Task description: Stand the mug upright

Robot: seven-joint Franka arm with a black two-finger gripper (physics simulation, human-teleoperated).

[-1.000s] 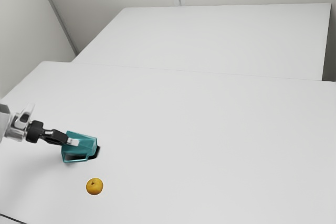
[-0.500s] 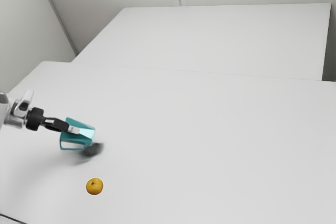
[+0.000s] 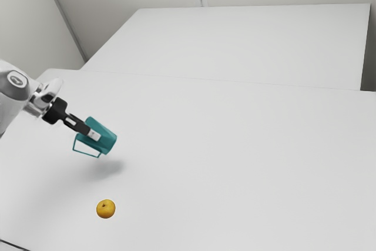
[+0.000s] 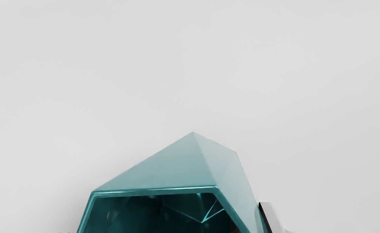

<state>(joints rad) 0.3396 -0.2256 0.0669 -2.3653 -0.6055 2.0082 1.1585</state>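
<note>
At the exterior view's left, the pincer (image 3: 94,136) is clamped on the mug (image 3: 104,139), tilted above the worktop (image 3: 235,163). Best level its base, lower it clear of the fruit (image 3: 106,208), and release only once flat.

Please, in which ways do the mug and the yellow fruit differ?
The mug is teal and faceted; the fruit is yellow and round. The mug is held tilted in the jaws, above the table; the fruit rests on it. The mug has a handle; the fruit has none.
</note>
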